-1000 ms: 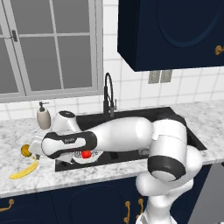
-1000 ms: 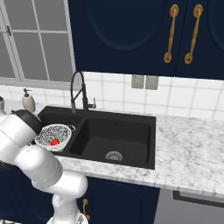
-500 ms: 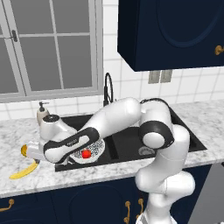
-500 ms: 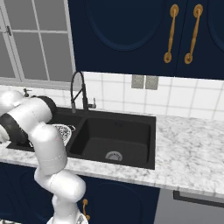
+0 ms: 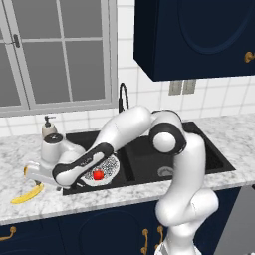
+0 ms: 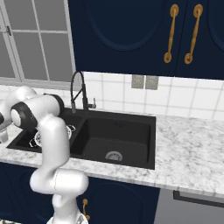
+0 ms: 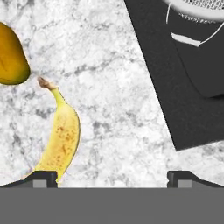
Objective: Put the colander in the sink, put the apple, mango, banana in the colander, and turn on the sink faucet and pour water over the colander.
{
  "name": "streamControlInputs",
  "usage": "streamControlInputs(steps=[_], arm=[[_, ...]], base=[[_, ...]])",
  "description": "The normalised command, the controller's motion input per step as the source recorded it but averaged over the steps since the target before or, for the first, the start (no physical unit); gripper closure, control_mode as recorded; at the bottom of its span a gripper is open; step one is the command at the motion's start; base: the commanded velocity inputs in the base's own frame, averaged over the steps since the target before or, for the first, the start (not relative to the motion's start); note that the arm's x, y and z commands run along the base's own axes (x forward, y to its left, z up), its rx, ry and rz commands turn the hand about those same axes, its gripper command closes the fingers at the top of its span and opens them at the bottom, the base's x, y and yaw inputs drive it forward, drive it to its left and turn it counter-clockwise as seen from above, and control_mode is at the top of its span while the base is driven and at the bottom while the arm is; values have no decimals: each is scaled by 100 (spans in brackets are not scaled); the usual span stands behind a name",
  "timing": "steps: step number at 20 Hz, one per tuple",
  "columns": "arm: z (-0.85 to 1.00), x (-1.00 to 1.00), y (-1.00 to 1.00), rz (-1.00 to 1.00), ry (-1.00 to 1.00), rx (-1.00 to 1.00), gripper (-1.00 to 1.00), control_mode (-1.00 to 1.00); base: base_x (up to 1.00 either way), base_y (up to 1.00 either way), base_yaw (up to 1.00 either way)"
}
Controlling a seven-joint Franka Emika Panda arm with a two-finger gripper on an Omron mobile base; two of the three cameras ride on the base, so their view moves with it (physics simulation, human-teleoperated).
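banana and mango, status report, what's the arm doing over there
Gripper open, empty, over the counter. Banana and mango on the marble, untouched. Apple already in the colander. Nothing in the way.

Banana (image 7: 59,138) yellow, brown-speckled, brown stem. Mango (image 7: 11,54) orange-yellow with darker shading. Apple (image 5: 98,175) red, colander (image 5: 110,167) white with dark dots. Sink (image 6: 118,140) black; counter (image 7: 118,87) grey-veined white marble.

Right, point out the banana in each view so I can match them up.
Left base view: the banana lies at the far left on the counter, in front of the gripper.
Right base view: not in it.
Hand view: lower left, stem pointing up toward the mango.
Shared landmark: the sink, whose black corner sits to the banana's right in the hand view.
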Motion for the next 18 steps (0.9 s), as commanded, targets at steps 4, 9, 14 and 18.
streamControlInputs(steps=[4, 9, 14, 18], arm=[[8, 29, 37, 0, 1, 0, -100, -100], [-7, 25, 26, 0, 2, 0, -100, -100], [-25, 15, 16, 0, 2, 0, -100, -100], [-26, 8, 11, 0, 3, 0, -100, -100]], base=[[0, 0, 0], [0, 0, 0], [0, 0, 0], [0, 0, 0]])
